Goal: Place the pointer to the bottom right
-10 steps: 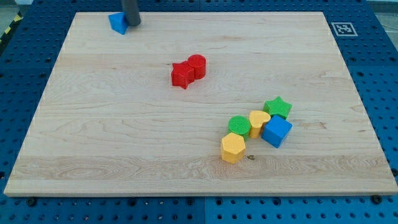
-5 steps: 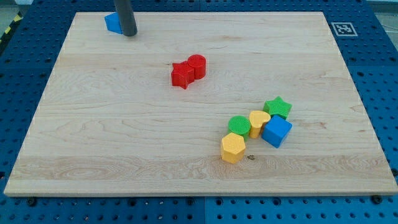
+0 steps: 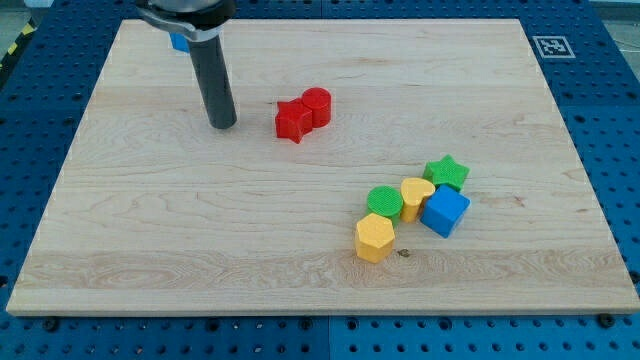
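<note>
My tip (image 3: 223, 124) rests on the wooden board (image 3: 200, 240) in the upper left part, just to the left of a red star block (image 3: 292, 121) and a red cylinder (image 3: 317, 105) that touch each other. A small blue block (image 3: 179, 41) at the view's top left is mostly hidden behind the rod. Toward the lower right lies a cluster: a yellow hexagon (image 3: 374, 238), a green round block (image 3: 385, 202), a yellow heart-like block (image 3: 416, 195), a blue cube (image 3: 445, 212) and a green star (image 3: 446, 173).
A black and white marker tag (image 3: 550, 46) sits just right of the board's top right corner. The board lies on a blue perforated table (image 3: 620, 120).
My tip has moved from the top left corner beside the small blue block down and slightly right, to a spot left of the red blocks. The small blue block has moved slightly left; no other block has moved.
</note>
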You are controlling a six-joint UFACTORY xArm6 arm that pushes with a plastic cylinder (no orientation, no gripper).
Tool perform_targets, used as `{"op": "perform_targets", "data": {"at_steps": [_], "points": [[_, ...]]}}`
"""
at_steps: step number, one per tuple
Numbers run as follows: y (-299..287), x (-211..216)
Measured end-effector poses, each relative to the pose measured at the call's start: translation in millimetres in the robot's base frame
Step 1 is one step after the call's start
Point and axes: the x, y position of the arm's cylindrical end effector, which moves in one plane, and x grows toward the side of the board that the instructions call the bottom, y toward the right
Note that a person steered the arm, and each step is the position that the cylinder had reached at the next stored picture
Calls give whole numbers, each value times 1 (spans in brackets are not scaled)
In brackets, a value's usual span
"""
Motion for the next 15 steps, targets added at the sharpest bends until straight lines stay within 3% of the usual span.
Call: {"op": "perform_targets", "data": {"at_steps": [1, 3, 4, 5, 7, 12, 13, 14, 15], "points": [[1, 42], [1, 68], [1, 108], [1, 119], [15, 100], [180, 61], [242, 37], [309, 44], [366, 80]]}}
